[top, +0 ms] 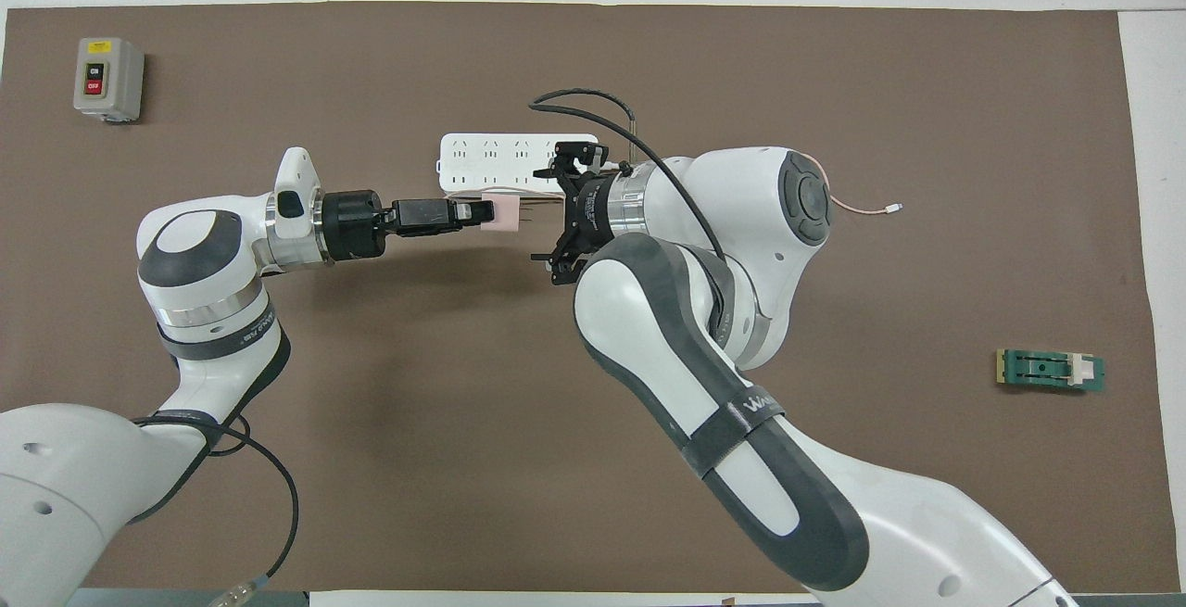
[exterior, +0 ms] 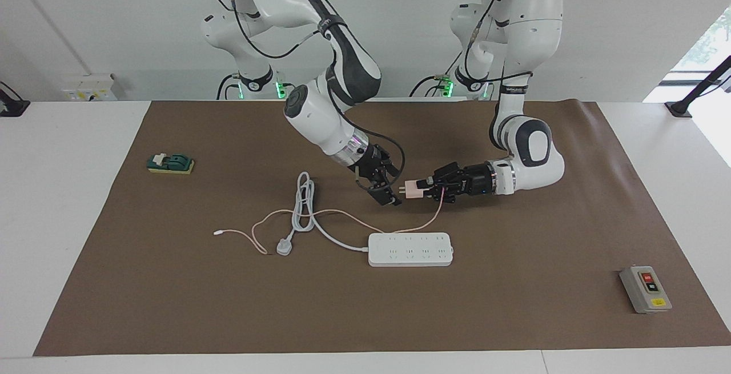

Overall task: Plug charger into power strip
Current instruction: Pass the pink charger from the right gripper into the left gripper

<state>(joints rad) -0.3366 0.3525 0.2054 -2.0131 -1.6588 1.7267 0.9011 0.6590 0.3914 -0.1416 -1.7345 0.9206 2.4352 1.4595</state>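
Note:
My left gripper (exterior: 425, 187) is shut on the pale pink charger (exterior: 412, 190) and holds it in the air over the mat, a little nearer to the robots than the white power strip (exterior: 410, 249). The charger's prongs point sideways at my right gripper (exterior: 388, 194), which is open and a short gap away from it. The thin pink cable (exterior: 435, 213) hangs from the charger and runs along the mat past the strip. In the overhead view the charger (top: 503, 214) sits at the left gripper's (top: 484, 213) tip, beside the strip (top: 491, 158); the right gripper (top: 556, 218) faces it.
The strip's thick grey-white cord ends in a three-pin plug (exterior: 284, 246) toward the right arm's end. A grey box with red and black buttons (exterior: 645, 289) lies toward the left arm's end. A green block (exterior: 170, 163) lies toward the right arm's end.

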